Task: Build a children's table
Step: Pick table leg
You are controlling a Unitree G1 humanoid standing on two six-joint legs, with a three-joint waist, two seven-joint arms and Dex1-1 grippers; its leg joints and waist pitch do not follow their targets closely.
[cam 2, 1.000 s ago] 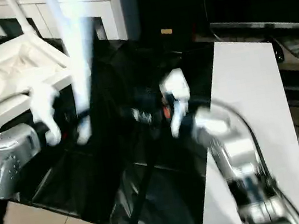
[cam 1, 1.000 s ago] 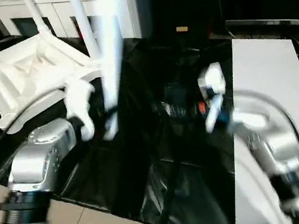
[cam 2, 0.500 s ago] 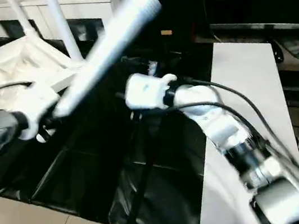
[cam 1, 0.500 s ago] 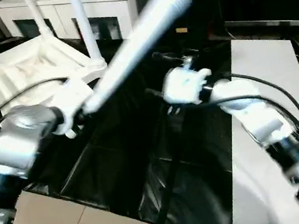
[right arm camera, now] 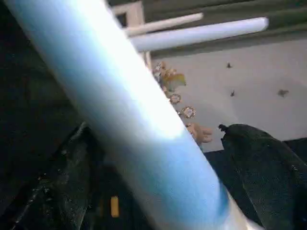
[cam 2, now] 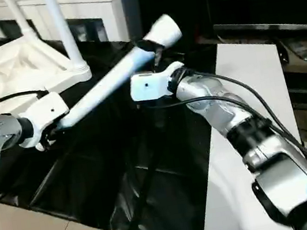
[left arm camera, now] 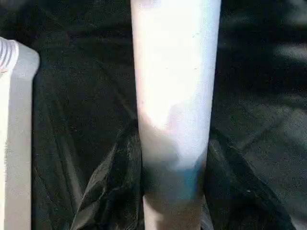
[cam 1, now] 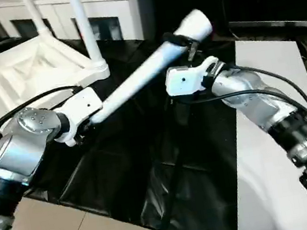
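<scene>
While the left end effector (cam 1: 87, 121) is clamping the narrow end of a loose table leg (cam 1: 147, 72), the leg's long axis is running up and away toward the robot's right, its wide end (cam 1: 195, 25) lying just beyond the right end effector (cam 1: 180, 45). That one is standing wide around the shaft, not yet closing. The upturned table top (cam 1: 24, 71) is resting on the black-sheeted table (cam 1: 172, 194) to the left, nearer the left arm, three fitted legs (cam 1: 84, 27) rising from it.
</scene>
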